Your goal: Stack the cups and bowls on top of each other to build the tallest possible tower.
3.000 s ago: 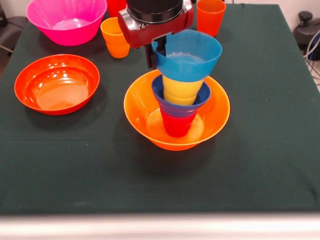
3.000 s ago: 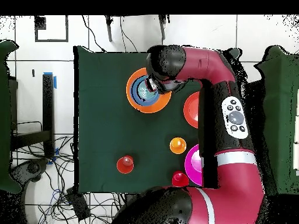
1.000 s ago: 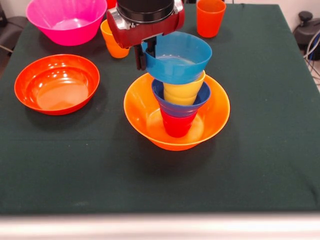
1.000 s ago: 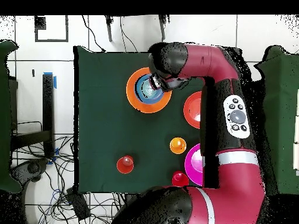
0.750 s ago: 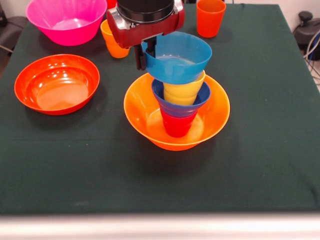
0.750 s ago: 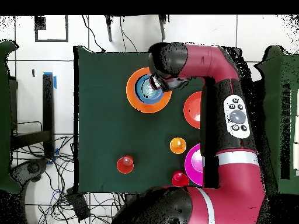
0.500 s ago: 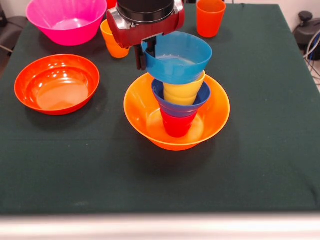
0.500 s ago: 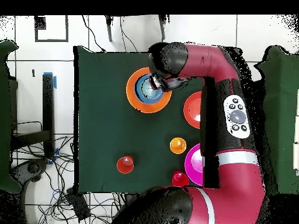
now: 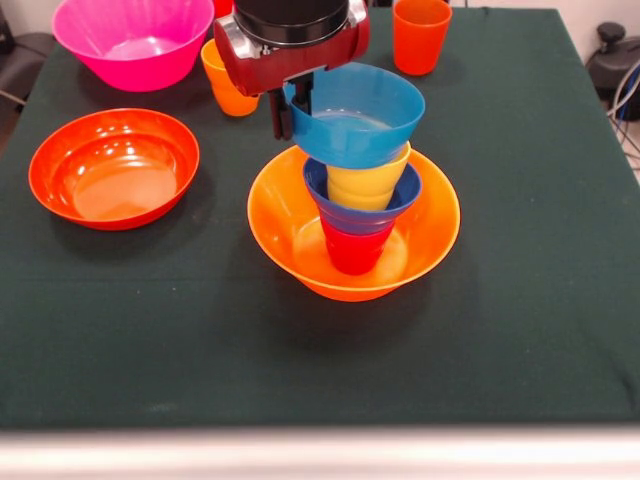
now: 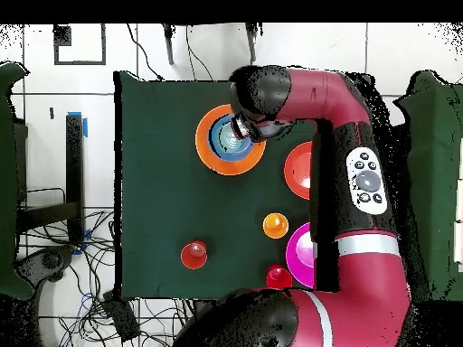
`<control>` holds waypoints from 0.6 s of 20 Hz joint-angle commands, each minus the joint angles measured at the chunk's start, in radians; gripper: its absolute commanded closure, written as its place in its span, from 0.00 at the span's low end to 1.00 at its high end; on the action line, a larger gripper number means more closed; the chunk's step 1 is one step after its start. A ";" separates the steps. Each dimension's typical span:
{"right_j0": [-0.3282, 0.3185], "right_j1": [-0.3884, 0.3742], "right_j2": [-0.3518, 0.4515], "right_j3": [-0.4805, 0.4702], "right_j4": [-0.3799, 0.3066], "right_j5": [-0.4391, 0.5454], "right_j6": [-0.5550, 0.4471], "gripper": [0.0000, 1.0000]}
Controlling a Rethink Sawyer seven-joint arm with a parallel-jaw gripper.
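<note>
The tower stands mid-table in the front view: a big yellow-orange bowl (image 9: 300, 245) as base, then a red cup (image 9: 355, 250), a small dark blue bowl (image 9: 362, 215) and a yellow cup (image 9: 365, 185). A light blue bowl (image 9: 365, 125) sits over the yellow cup's mouth. My gripper (image 9: 292, 108) is shut on the light blue bowl's left rim, one finger inside and one outside. In the overhead view the gripper (image 10: 242, 129) is over the tower's base bowl (image 10: 206, 149).
A wide orange-red bowl (image 9: 113, 168) lies at the left. A big pink bowl (image 9: 133, 40), an orange-yellow cup (image 9: 230, 80) and an orange cup (image 9: 420, 33) stand along the far edge. A red cup (image 10: 278, 276) shows in the overhead view.
Since three seconds ago the gripper has moved the light blue bowl slightly left over the yellow cup. Over the last second nothing has moved.
</note>
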 commanded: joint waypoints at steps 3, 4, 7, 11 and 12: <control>0.019 -0.019 0.054 0.060 -0.018 0.109 -0.178 1.00; 0.021 -0.020 0.054 0.063 -0.017 0.109 -0.174 1.00; 0.026 -0.022 0.053 0.065 -0.015 0.110 -0.166 1.00; 0.027 -0.023 0.051 0.068 -0.016 0.107 -0.165 1.00; 0.027 -0.023 0.050 0.068 -0.017 0.107 -0.165 1.00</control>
